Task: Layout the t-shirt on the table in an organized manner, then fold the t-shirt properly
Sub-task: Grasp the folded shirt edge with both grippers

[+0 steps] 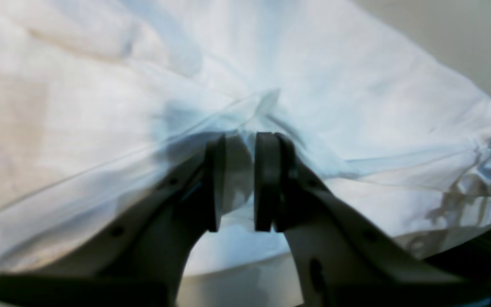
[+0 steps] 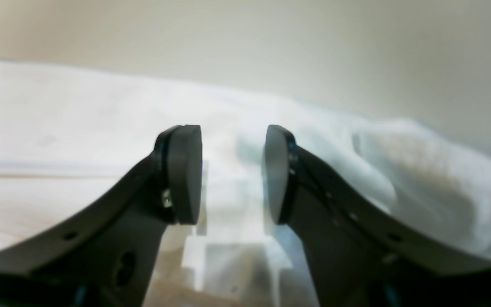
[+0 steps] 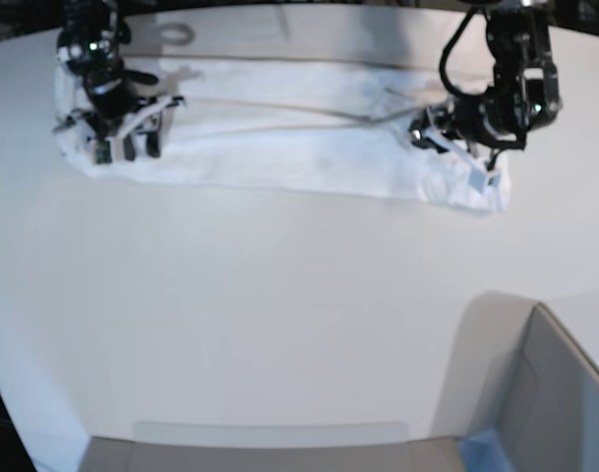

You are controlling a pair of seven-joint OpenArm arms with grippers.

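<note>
One t-shirt [image 3: 279, 138]; left jaws part open above its cloth, right jaws released.

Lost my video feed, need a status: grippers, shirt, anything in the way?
Left gripper part open above a t-shirt fold. Right gripper open over the other end. Shirt stretched in a long band on the table. Nothing blocking.

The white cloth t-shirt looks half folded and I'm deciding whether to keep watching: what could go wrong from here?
Two risks, both judgement.

1. The left gripper has its fingers part open above a fold of the white cloth t-shirt; gripping and pulling could drag the long band askew.

2. The right gripper is open above the other end, so that end lies unheld on the plain white table and may bunch or slide.
</note>
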